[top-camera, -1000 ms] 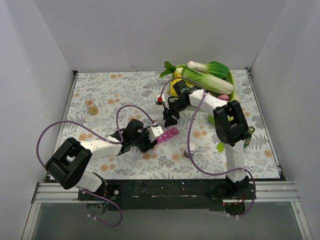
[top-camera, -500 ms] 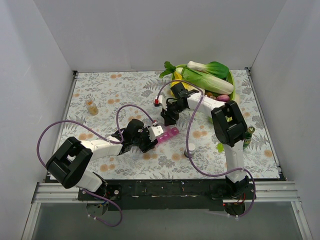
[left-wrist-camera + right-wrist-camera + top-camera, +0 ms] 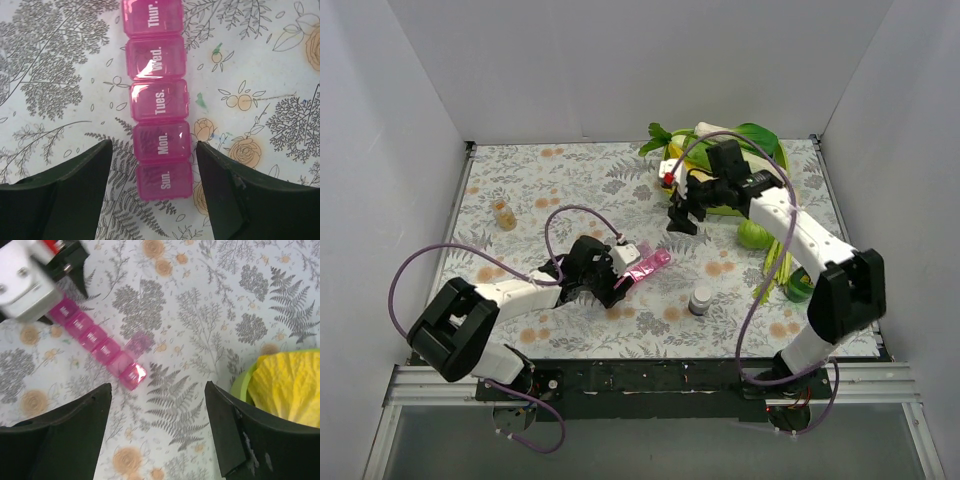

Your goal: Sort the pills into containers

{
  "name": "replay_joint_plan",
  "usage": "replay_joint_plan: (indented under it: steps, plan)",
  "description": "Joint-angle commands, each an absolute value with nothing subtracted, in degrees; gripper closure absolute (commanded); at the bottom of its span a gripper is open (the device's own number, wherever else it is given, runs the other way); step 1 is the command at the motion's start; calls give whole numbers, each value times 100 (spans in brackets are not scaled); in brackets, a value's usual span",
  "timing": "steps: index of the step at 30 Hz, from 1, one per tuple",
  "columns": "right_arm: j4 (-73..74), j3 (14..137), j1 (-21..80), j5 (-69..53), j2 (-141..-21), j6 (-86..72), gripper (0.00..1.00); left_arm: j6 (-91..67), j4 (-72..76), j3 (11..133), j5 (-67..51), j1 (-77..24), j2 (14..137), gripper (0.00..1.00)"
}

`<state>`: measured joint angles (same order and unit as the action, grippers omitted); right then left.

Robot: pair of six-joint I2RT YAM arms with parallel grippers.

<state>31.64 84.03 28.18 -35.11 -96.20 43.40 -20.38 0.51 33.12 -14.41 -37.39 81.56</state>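
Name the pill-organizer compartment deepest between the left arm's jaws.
The Sun. compartment, the end cell of the pink strip; every other day sits farther out along it.

Pink containers up close: translucent plastic, smooth and glossy, a white glare flaring off the Wed. lid, day names printed in flat white. Under them the table cover reads matt, a printed fern-and-flower pattern. On the left gripper, the fingers are dark, dull plastic, faintly grainy. Same matt black on the right gripper. The purple cable looks smooth with a slight sheen. The green tray shows a glossy plastic rim.
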Motion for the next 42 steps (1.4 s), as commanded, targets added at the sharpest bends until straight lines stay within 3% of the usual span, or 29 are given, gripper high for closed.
replay_joint_plan:
  steps: [1, 4, 10, 14, 28, 33, 42]
  plan:
    - [2929, 7507, 2707, -3604, -8651, 4263, 14, -2469, -184, 3445, -1187, -3656, 7447, 29]
    - [2420, 6901, 2523, -3542, -7798, 4088, 2, -2653, -123, 3349, -1195, -3613, 6928, 21]
    - [2926, 6154, 2110, -4691, -7041, 4717, 3, -2602, -210, 3243, -2256, -3603, 5908, 12]
    - [2760, 5433, 1934, -5282, -6409, 5026, 3, -2549, -342, 3217, -2909, -3603, 5511, 11]
    - [2242, 4606, 1398, -5748, -5906, 4746, 3, -1240, -730, 4051, -2136, -3612, 8233, 22]
    - [2232, 4570, 1345, -5871, -5897, 4720, 3, -1073, -843, 4280, -2004, -3656, 8692, 29]
    - [2171, 4509, 1301, -5976, -5897, 4685, 3, -792, -1019, 4368, -1759, -3683, 8894, 30]
